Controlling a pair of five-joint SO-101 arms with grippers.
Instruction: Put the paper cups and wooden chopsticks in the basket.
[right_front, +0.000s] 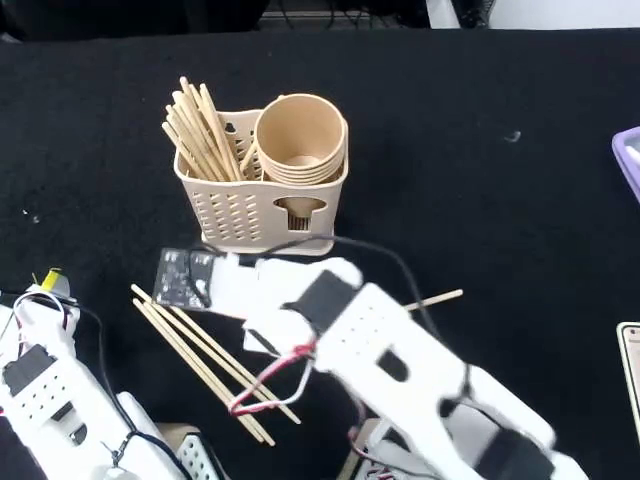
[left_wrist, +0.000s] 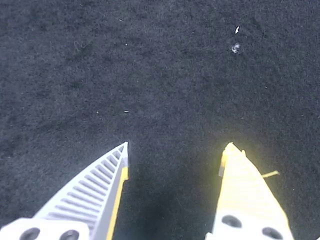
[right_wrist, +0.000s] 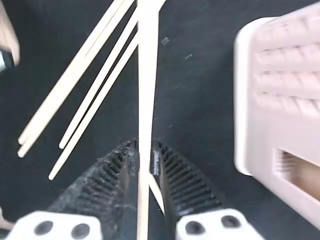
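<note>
chopsticks (right_front: 203, 128) stand bunched in one compartment of the beige slotted basket (right_front: 240, 215), leaning out over its rim. a stack of paper cups (right_front: 300, 140) sits in the compartment beside them. the basket stands on the black table (right_front: 500, 220). in front of it several loose chopsticks (right_front: 200, 355) lie flat on the cloth, roughly side by side on a slant.

the right arm (right_front: 385, 355) stretches across the table, just in front of the basket and above the loose sticks. the right gripper (right_wrist: 145, 146) has its black ribbed jaws pinched tight on a single chopstick (right_wrist: 146, 75), which runs straight out past the fingertips, with the basket wall to one side and the loose ones to the other. in the high view a stick end (right_front: 440, 297) juts out from beneath that arm.

the left arm (right_front: 45, 390) sits at the near corner of the table, well apart from the basket. the left gripper (left_wrist: 175, 147) hangs over bare cloth with its jaws spread and nothing between them.
</note>
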